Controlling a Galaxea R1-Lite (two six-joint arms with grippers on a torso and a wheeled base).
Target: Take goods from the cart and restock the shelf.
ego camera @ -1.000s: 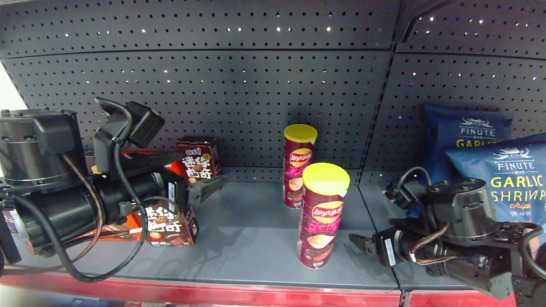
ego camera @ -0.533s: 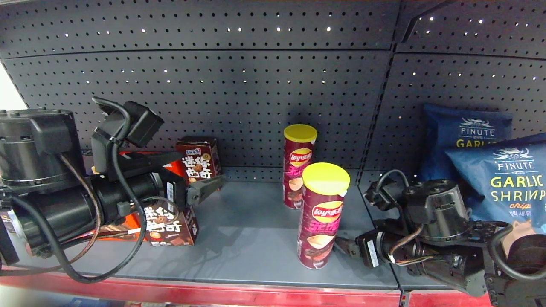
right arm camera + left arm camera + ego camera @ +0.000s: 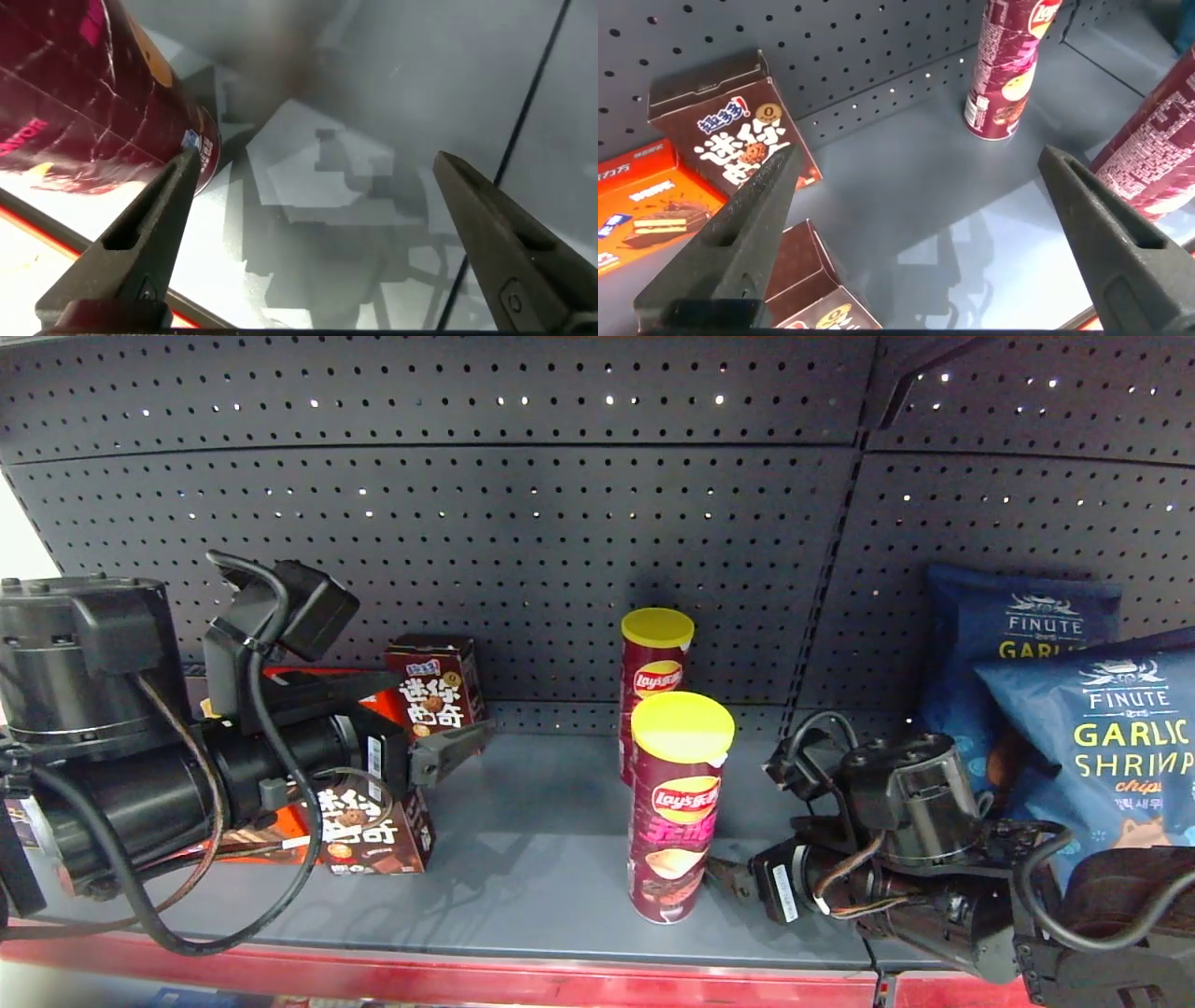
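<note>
Two maroon chip cans with yellow lids stand on the grey shelf (image 3: 523,859). The front can (image 3: 674,821) now partly covers the back can (image 3: 656,658). My right gripper (image 3: 724,880) sits low on the shelf at the front can's right side. It is open, and one finger (image 3: 140,247) lies against the front can's base (image 3: 84,103). My left gripper (image 3: 456,747) hovers open over the shelf's left part, beside the chocolate cookie boxes (image 3: 437,686). From the left wrist, the gripper (image 3: 915,243) frames bare shelf, with the back can (image 3: 1004,75) and the front can (image 3: 1158,140) beyond.
A second cookie box (image 3: 373,831) and a flat orange box (image 3: 645,205) lie under the left arm. Blue chip bags (image 3: 1111,728) stand at the right behind the right arm. A perforated back panel (image 3: 523,551) closes the shelf, and a red lip (image 3: 467,980) runs along its front.
My right arm has slid left along the shelf and pushed the front can left, so it now stands in front of the back can. The left arm has stayed put.
</note>
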